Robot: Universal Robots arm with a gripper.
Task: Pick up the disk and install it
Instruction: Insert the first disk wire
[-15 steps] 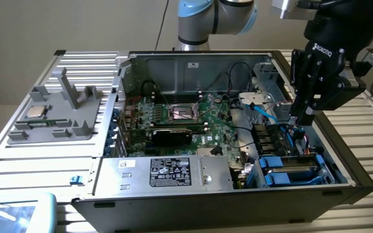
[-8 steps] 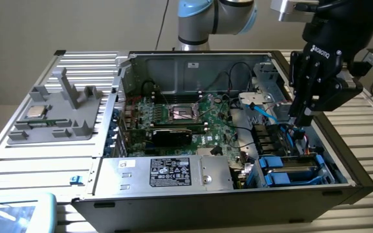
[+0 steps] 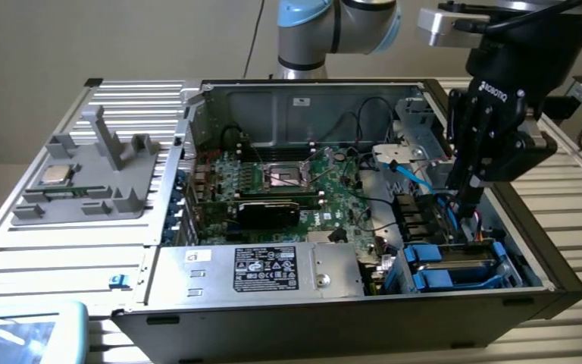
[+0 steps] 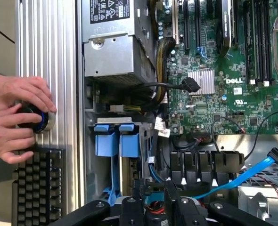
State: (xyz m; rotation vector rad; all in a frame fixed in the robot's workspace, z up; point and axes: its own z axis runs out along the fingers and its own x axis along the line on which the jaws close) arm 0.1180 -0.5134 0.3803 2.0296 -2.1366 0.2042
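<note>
step: install, disk (image 3: 456, 267) sitting in its bay right under my hand (image 3: 466, 203)
hand: can't tell if clamped
next: careful, cables close

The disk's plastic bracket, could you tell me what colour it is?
Bright blue bracket; the exterior view shows it best.

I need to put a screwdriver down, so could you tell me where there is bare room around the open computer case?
Bare slats of the table to the right of the case in the exterior view. Crowded: the corner bay by the disk, where the gripper reaches in.
</note>
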